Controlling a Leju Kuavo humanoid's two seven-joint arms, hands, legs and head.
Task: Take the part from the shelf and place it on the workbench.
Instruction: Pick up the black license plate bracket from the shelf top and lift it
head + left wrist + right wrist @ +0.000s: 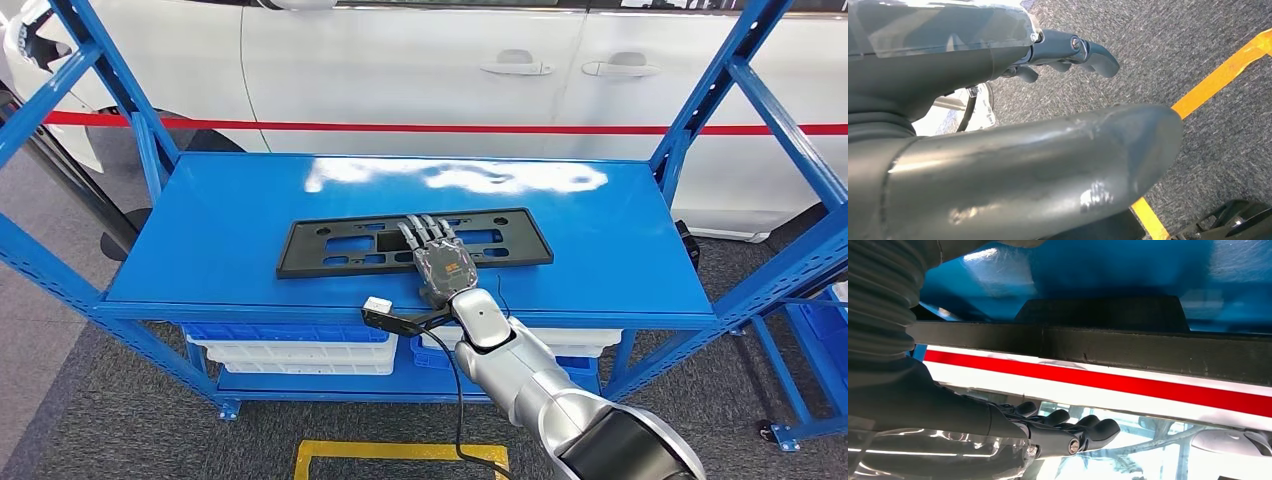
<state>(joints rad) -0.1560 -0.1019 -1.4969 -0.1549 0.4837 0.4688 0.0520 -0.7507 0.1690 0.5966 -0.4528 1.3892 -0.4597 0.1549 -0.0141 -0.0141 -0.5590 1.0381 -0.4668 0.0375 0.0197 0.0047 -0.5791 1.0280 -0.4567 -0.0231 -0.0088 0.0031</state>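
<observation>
Head view: black flat plate with cutouts lying flat on the top blue shelf, roughly centred, long side running across. Right robot hand stretched out over the near edge of the plate, fingers straight, side by side and held above it. Not wrapped around anything, more hovering over the plate than grabbing it. Small grey-and-black camera box sticking out at the wrist, black cable hanging down from it. White and blue bins on the lower shelf level. White car and a red barrier belt just behind the rack, yellow floor tape on grey carpet in front.

Left wrist view: left robot hand hanging over grey carpet, dark fingers stretched out with nothing in them. Yellow tape line across the floor.

Right wrist view: looking along the shelf surface, picture flipped. Right robot hand's dark fingers stretched out in a row, tips close together, nothing pinched. Black plate's edge against the blue shelf top, red barrier belt behind. Can see from here that the fingers don't actually touch the plate.
</observation>
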